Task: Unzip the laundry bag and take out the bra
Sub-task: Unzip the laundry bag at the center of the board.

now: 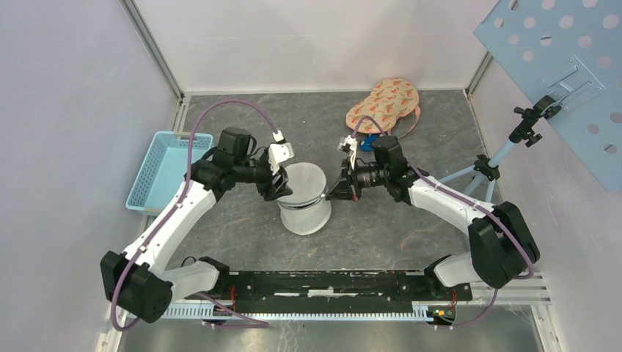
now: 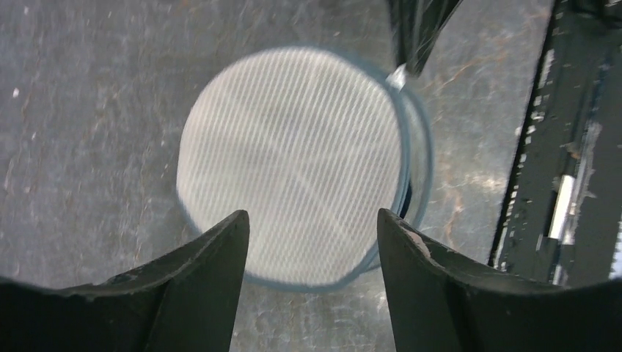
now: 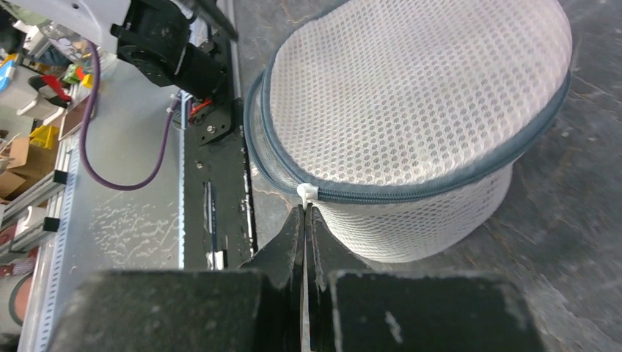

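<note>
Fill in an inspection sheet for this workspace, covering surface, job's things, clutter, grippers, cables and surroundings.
Surface: grey marbled table.
Job's things: round white mesh laundry bag at centre, zip seems partly open; bra not seen.
Clutter: blue basket at left; orange patterned fabric item at back.
Grippers: left gripper open above the bag; right gripper shut on the zipper pull.
Cables: purple cables run along both arms, off the bag.
Surroundings: white walls; tripod and perforated blue panel at right.
</note>
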